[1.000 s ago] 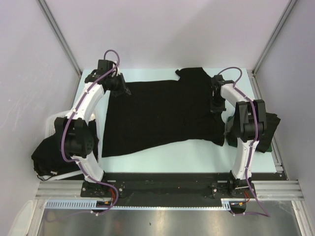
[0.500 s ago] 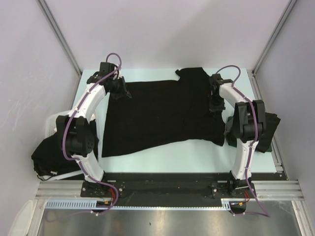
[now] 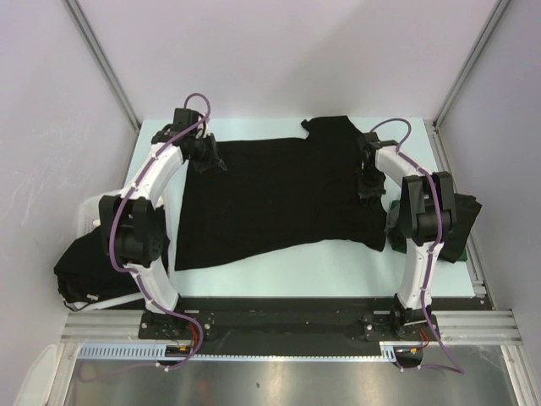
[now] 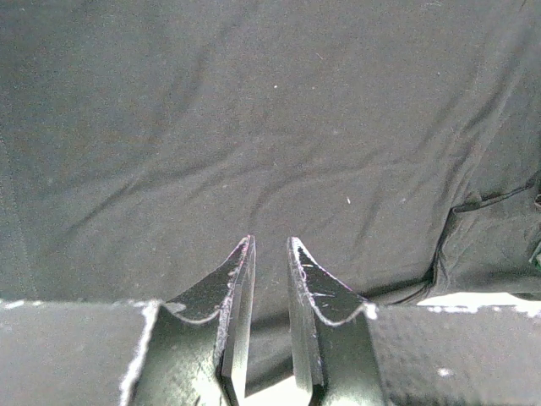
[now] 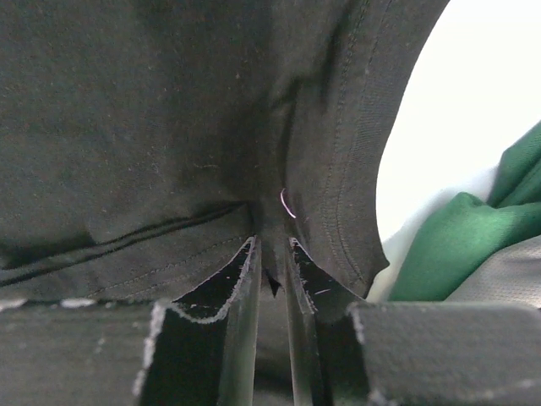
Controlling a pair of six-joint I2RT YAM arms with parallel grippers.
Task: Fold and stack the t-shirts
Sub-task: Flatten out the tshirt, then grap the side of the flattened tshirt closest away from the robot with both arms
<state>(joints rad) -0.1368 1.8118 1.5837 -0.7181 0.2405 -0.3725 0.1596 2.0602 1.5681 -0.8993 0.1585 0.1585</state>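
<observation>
We log black t-shirt point(image 3: 279, 194) spread on table point(image 3: 338, 266); left tool point(image 4: 270, 245) at frame-left hem, right tool point(image 5: 273, 245) at frame-right sleeve, both narrowly parted.

We are holding the left gripper point(image 3: 215, 161) nearly still over the spread black short-sleeved cloth t-shirt point(image 3: 279, 194), its elbow pulling in. We are shifting the right gripper point(image 3: 368, 188) slightly left, its 2 fingers point(image 5: 245, 279) parting a little.
</observation>
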